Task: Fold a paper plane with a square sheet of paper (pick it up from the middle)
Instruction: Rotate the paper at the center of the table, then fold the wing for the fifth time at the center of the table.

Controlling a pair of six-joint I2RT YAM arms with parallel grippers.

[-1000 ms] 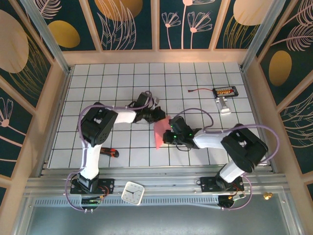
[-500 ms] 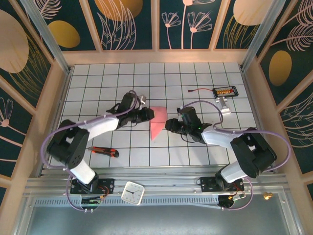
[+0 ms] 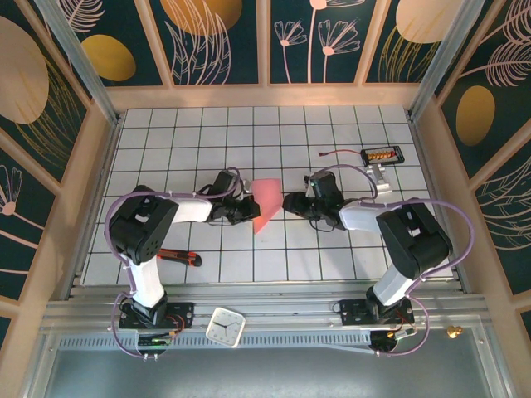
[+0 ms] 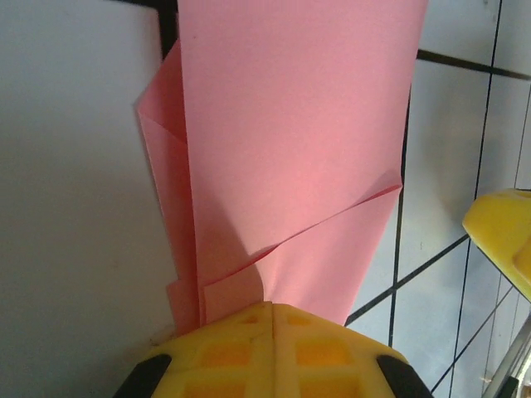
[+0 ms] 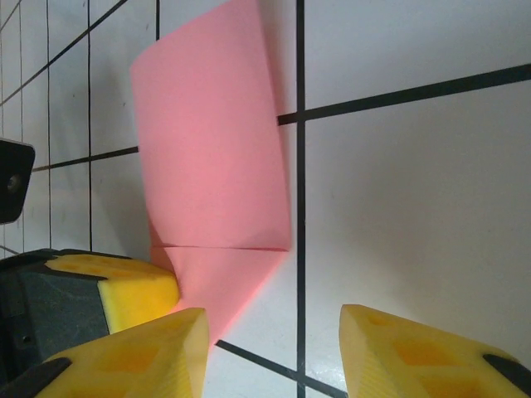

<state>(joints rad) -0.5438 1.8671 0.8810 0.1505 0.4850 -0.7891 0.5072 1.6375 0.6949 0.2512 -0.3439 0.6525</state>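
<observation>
Plainly, found the pink paper [image 3: 266,201] near the middle of the white gridded worktop [image 3: 332,249], between the two tools. Saw it partly folded. From the left wrist, made out on the paper [image 4: 290,124] stacked flaps along one side and a slanting crease across its lower part. From the right wrist, saw the paper [image 5: 207,141] as one smooth panel with a straight crease near the bottom. Noted a narrow shadow thrown on the tiles along one edge.

Found the left tool [image 3: 246,210] clamped tight on the paper's edge. In its own camera, saw that tool [image 4: 274,327] with its yellow pads [image 4: 241,352] pressed together and the paper rising straight out from between them.

Saw the right tool [image 3: 292,202] just beside the paper's opposite side. Noted this tool [image 5: 274,348] with its jaws spread, bare tile between them, gripping nothing. Saw the paper's lower corner end just beside one finger; could not tell whether touching.

Elsewhere, spotted a red-handled cutter [image 3: 178,256] on the near left tiles. Also saw a small white clock [image 3: 225,326] on the front rail and a black wired gadget [image 3: 383,154] at the far right.
</observation>
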